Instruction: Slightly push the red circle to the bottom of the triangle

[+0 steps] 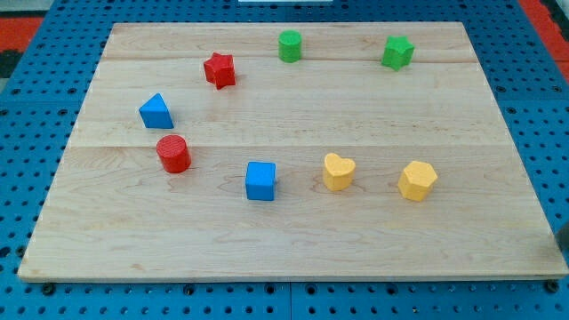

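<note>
A pale wooden bench [293, 249] filled most of the frame, resting on a blue pegboard [27, 169] that showed on every side. Only a dark bit of the rod's tip was in view at the right edge, so the state of the claw could not be told.

The red circle [173, 153] stood at the frame's left, near the blue triangle [156, 111] but apart from it, lying just below it and slightly right. A red star [219, 69] sat above and to the right of the triangle. Along the upper edge stood a green cylinder [290, 45] and a green star [397, 52], both close to the bench's far border. Across the lower middle ran a blue cube [260, 180], a yellow heart [338, 171] and a yellow hexagon [417, 180].

Open wood lay between the upper and lower blocks, along the whole lower strip, and left of the red circle up to the bench's left edge.
</note>
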You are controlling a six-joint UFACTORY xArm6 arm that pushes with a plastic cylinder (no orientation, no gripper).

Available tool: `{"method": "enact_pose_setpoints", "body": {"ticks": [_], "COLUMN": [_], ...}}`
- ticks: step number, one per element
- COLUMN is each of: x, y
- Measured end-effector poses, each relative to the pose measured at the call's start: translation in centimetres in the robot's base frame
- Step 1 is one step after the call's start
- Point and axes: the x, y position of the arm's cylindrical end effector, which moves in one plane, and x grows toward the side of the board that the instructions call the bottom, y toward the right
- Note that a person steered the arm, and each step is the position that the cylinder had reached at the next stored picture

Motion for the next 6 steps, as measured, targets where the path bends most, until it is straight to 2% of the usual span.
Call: {"method": "enact_pose_setpoints", "body": {"ticks": [1,2,3,5,6], "x": [0.1,-1.6,-1.6,-1.7,-4.8], "y": [-9.5,-22.5,-28.1,-28.1,-28.2]}}
